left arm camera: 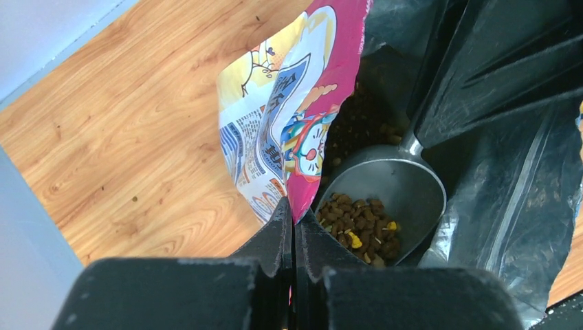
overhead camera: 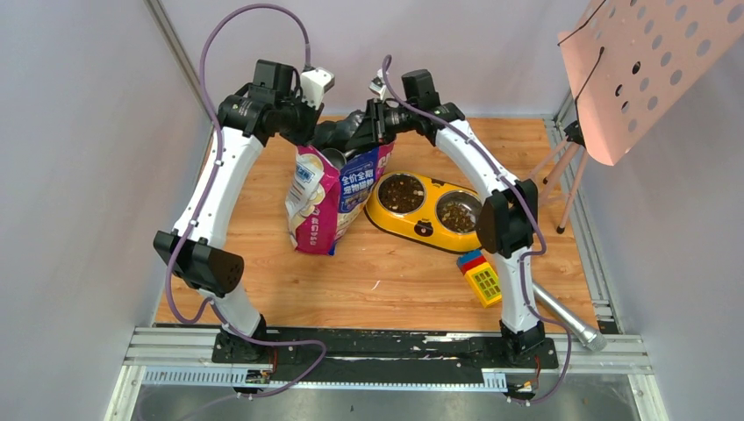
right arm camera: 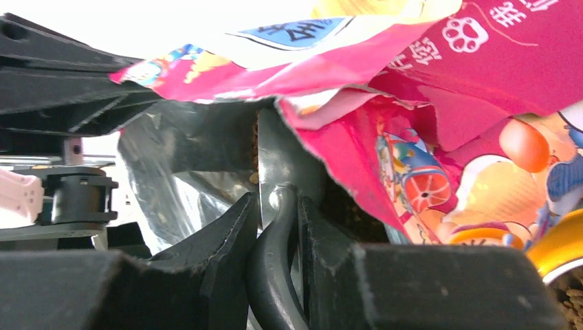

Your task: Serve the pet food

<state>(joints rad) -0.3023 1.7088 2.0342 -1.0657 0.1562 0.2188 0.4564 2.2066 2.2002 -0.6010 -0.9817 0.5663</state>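
left pincer (left arm camera: 294,230): mine, pinched tight on bag (overhead camera: 326,197) rim
right pincer (right arm camera: 278,227): mine, clamped on scoop (left arm camera: 392,196) handle, scoop inside bag
pet food (left arm camera: 361,227): small heap in scoop; more in both feeder (overhead camera: 425,210) bowls

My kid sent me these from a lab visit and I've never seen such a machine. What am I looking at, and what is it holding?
These are two robot arms bolted at the near edge of a wooden table. One picture looks down from above; the other two come from cameras on each wrist.

The left gripper has its jaws shut on the edge of the cat food bag, keeping it open. The right gripper holds the handle of a metal scoop inside the bag; some kibble lies in the scoop.

Beside the bag is a yellow double-bowl feeder, with food already in both bowls. A toy block and a metal cylinder also lie there.
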